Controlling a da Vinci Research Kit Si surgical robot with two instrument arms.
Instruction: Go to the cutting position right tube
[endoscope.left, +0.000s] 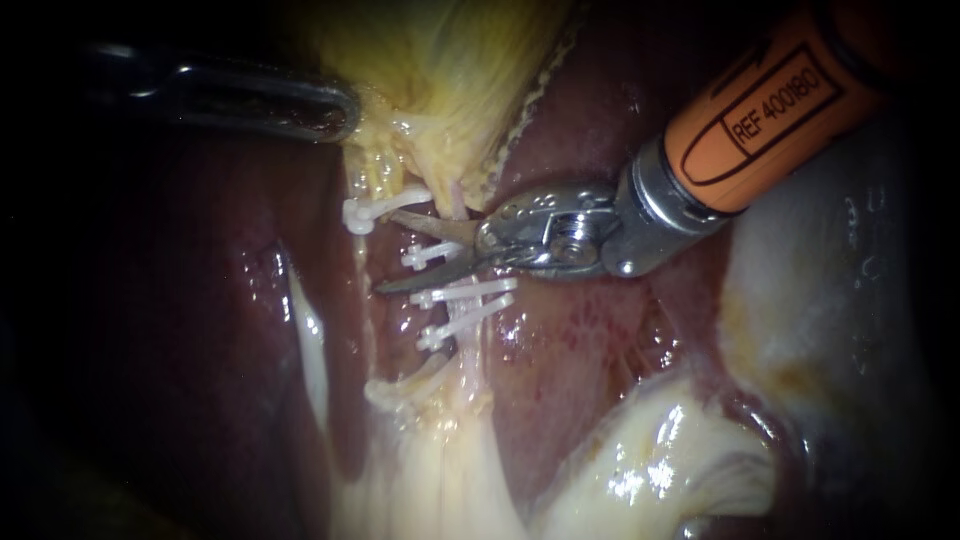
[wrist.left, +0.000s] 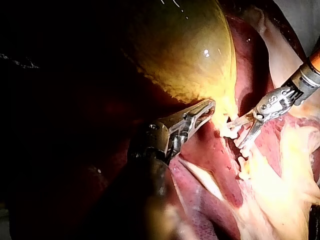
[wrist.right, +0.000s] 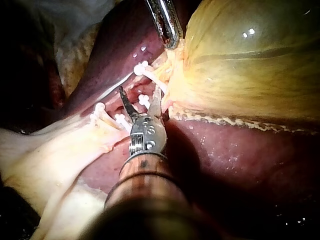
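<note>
The light falls in one hot pool at the middle of the field, and wet glints flash off whatever lies in it. Around that pool everything sinks quickly into black; in the endoscope view the far left edge is lost in shadow. The dark red liver (endoscope.left: 570, 370) forms the backdrop. In the left wrist view a flat pale grey surface (wrist.left: 309, 15) shows beyond the liver's rim, though I cannot tell what it is. In the right wrist view pale crumpled material (wrist.right: 70, 25) lies past the liver, half in shadow.
</note>
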